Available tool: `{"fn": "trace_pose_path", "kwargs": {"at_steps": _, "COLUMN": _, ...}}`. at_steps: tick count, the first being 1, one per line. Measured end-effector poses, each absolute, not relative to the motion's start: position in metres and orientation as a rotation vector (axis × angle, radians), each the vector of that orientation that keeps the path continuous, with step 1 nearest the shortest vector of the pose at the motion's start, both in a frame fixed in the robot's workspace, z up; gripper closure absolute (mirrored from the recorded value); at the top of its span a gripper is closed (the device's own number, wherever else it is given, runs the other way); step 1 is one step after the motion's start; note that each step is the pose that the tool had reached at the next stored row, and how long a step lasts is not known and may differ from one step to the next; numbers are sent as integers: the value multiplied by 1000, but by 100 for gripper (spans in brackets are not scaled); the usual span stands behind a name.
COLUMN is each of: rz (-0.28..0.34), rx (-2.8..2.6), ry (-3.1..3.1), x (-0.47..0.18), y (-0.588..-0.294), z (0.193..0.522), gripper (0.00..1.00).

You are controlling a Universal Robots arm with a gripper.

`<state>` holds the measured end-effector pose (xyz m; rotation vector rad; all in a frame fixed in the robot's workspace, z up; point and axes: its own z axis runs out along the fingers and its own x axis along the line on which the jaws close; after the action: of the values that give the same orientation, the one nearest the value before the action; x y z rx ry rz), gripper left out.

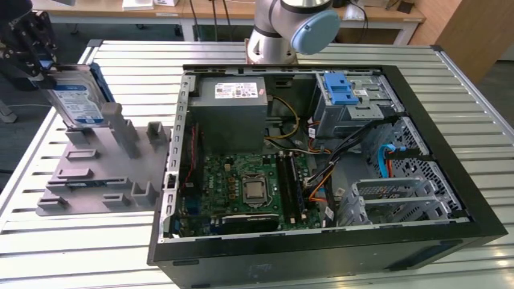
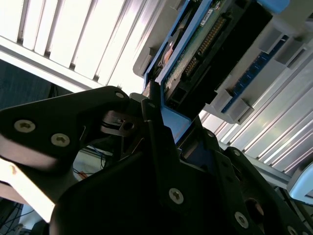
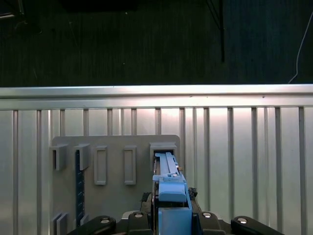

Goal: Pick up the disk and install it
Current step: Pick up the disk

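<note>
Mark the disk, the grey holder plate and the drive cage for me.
disk (image 1: 78, 103): exterior view, on its white-and-blue label.
grey holder plate (image 1: 112, 167): exterior view, on a bare flat part.
drive cage (image 1: 341, 91): exterior view, on its blue latch.

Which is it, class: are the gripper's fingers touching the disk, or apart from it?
Touching. In the second wrist view the fingers clamp the blue bracket of the disk, with no gap between them.

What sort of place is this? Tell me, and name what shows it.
Most likely a robotics lab bench for PC assembly: an open computer case lies on a slatted metal table, a robot arm stands behind it, and the jaws grip the disk at a grey slotted fixture plate.
</note>
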<state>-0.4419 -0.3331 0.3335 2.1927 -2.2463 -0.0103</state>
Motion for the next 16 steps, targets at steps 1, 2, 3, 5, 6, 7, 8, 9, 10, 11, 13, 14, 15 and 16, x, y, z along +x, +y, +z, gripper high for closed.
{"fn": "trace_pose_path", "kwargs": {"at_steps": 1, "rz": -10, "rx": 2193, "ry": -2246, "x": -442, "y": -333, "z": 334, "gripper": 64}}
{"fn": "trace_pose_path", "kwargs": {"at_steps": 2, "rz": -10, "rx": 2193, "ry": -2246, "x": -442, "y": -333, "z": 335, "gripper": 64}}
{"fn": "trace_pose_path", "kwargs": {"at_steps": 3, "rz": -10, "rx": 2193, "ry": -2246, "x": -442, "y": -333, "z": 336, "gripper": 64}}
{"fn": "trace_pose_path", "kwargs": {"at_steps": 5, "rz": -10, "rx": 2193, "ry": -2246, "x": -442, "y": -333, "z": 337, "gripper": 64}}
{"fn": "trace_pose_path", "kwargs": {"at_steps": 6, "rz": -10, "rx": 2193, "ry": -2246, "x": -442, "y": -333, "z": 338, "gripper": 64}}
{"fn": "trace_pose_path", "kwargs": {"at_steps": 7, "rz": -10, "rx": 2193, "ry": -2246, "x": -442, "y": -333, "z": 339, "gripper": 64}}
{"fn": "trace_pose_path", "kwargs": {"at_steps": 8, "rz": -10, "rx": 2193, "ry": -2246, "x": -442, "y": -333, "z": 339, "gripper": 64}}
{"fn": "trace_pose_path", "kwargs": {"at_steps": 9, "rz": -10, "rx": 2193, "ry": -2246, "x": -442, "y": -333, "z": 340, "gripper": 64}}
{"fn": "trace_pose_path", "kwargs": {"at_steps": 10, "rz": -10, "rx": 2193, "ry": -2246, "x": -442, "y": -333, "z": 340, "gripper": 64}}
{"fn": "trace_pose_path", "kwargs": {"at_steps": 11, "rz": -10, "rx": 2193, "ry": -2246, "x": -442, "y": -333, "z": 341, "gripper": 64}}
{"fn": "trace_pose_path", "kwargs": {"at_steps": 13, "rz": -10, "rx": 2193, "ry": -2246, "x": -442, "y": -333, "z": 342, "gripper": 64}}
{"fn": "trace_pose_path", "kwargs": {"at_steps": 14, "rz": -10, "rx": 2193, "ry": -2246, "x": -442, "y": -333, "z": 343, "gripper": 64}}
{"fn": "trace_pose_path", "kwargs": {"at_steps": 15, "rz": -10, "rx": 2193, "ry": -2246, "x": -442, "y": -333, "z": 343, "gripper": 64}}
{"fn": "trace_pose_path", "kwargs": {"at_steps": 16, "rz": -10, "rx": 2193, "ry": -2246, "x": -442, "y": -333, "z": 343, "gripper": 64}}
